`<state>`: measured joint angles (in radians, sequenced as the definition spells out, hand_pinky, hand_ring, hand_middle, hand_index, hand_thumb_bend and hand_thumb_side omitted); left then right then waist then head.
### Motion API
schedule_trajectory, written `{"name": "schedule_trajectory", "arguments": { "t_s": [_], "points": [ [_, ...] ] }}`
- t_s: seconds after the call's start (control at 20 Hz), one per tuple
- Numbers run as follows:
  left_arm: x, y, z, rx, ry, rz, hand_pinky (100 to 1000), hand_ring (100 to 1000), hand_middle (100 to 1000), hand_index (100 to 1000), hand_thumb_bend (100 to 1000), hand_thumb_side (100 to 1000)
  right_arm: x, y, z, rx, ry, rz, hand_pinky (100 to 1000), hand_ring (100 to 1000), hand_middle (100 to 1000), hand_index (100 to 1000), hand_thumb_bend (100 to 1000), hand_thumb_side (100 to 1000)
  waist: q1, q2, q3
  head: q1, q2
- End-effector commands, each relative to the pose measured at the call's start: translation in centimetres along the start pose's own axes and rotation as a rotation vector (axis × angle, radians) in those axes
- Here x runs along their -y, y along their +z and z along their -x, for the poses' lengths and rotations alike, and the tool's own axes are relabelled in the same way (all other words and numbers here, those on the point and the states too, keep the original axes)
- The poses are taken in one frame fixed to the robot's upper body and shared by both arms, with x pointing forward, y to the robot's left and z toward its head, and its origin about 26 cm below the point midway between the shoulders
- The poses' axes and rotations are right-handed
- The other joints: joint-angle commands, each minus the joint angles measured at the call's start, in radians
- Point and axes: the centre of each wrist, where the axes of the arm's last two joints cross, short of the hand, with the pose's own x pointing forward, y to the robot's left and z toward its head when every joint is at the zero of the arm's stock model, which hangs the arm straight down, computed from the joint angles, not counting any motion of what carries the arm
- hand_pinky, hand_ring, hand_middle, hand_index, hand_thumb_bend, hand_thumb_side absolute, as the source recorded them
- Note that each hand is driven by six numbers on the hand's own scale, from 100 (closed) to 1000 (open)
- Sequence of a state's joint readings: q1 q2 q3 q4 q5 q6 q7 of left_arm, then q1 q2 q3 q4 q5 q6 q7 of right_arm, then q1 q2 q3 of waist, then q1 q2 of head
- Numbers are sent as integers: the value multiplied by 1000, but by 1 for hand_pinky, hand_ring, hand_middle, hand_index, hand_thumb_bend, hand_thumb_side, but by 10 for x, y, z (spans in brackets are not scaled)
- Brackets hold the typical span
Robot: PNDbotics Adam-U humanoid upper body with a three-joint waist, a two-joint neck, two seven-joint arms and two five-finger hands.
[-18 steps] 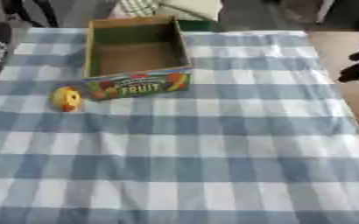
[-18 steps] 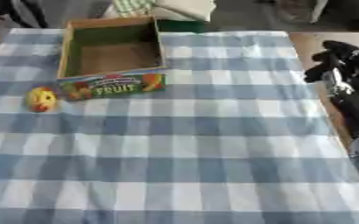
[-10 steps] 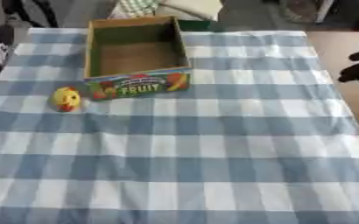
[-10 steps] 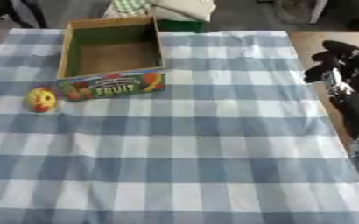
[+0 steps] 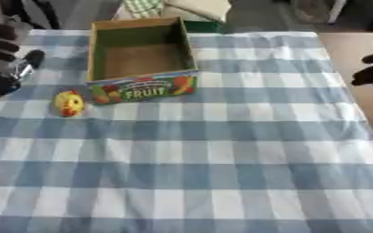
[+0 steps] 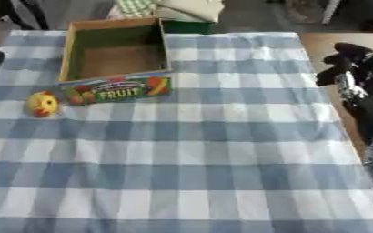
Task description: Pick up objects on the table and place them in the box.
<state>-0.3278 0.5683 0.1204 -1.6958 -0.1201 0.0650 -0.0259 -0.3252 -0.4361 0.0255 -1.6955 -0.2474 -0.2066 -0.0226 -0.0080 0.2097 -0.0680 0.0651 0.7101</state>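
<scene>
An open cardboard box (image 5: 140, 85) printed FRUIT stands on the checked cloth at the upper left, with nothing inside it. A small yellow toy (image 5: 68, 103) with red marks lies on the cloth just left of the box's front corner. My left hand (image 5: 7, 61) comes in at the left edge, above and left of the toy, apart from it. Its fingers are relaxed and hold nothing. My right hand (image 6: 355, 66) hangs past the table's right edge, open, fingers pointing left, far from both the toy and the box.
The blue and white checked cloth (image 5: 205, 164) covers the table. Folded cloths (image 6: 173, 8) lie beyond the far edge behind the box. A bare wooden strip (image 5: 345, 45) runs along the table's right side.
My left hand has come a little further in from the left edge towards the toy. The box, the toy and my right hand have stayed put.
</scene>
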Motion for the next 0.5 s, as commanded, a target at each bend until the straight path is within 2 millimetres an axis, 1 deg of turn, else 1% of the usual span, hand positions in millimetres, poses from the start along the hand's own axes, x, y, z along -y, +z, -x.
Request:
{"name": "schedule_trajectory", "arguments": {
  "t_s": [0.05,0.25,0.5],
  "points": [
    [-14,-8,-5,5,-143,86,669,665,662,744,551,234,4,-6,-8,31,17,-12,571,570,620,792,100,411,3,-16,-2,3,-9],
    [-18,-16,-2,-18,-279,202,682,675,682,752,590,232,3,-6,-8,30,17,-16,571,569,620,791,100,411,6,-18,-7,6,-7],
    [-25,-30,1,-63,-411,300,680,671,693,751,611,211,3,-6,-8,26,15,-20,571,570,620,792,100,411,8,-20,-9,7,-3]
  ]
}}
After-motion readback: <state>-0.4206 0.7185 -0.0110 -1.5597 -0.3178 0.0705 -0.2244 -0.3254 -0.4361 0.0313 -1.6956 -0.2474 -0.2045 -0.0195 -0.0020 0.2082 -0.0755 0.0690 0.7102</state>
